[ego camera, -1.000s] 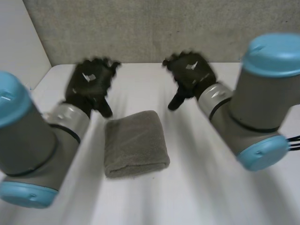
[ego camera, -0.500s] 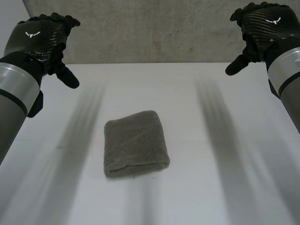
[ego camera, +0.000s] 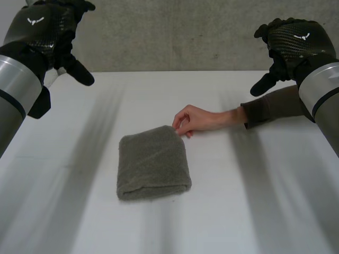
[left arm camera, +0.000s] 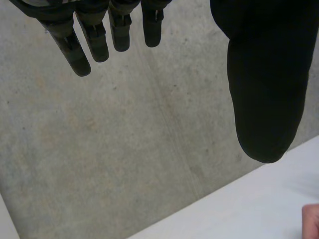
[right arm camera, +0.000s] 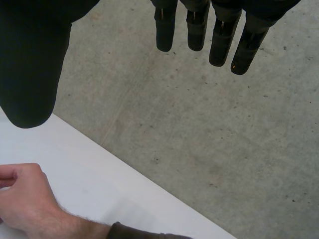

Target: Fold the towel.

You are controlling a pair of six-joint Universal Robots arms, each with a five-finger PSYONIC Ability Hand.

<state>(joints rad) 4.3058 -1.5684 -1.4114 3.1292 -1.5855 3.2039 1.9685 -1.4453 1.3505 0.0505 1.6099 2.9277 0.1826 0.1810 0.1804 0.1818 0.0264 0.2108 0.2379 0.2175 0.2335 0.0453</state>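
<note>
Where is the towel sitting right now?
In the head view the folded towel lies on the table, just left of centre, with a person's hand at its far right corner.

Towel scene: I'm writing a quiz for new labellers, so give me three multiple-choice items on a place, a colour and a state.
1. Where is the person's hand? A: at the towel's far corner. B: on its near edge. C: under it.
2. The towel is: A: white. B: grey-brown. C: red.
3. The towel's state: A: spread flat. B: hanging from a hand. C: folded into a pad.
Answers: 1 A, its fingers meet the far corner on the right arm's side. 2 B, dull against the white table. 3 C, layers show at its near edge; left hand and right hand hover open.
</note>
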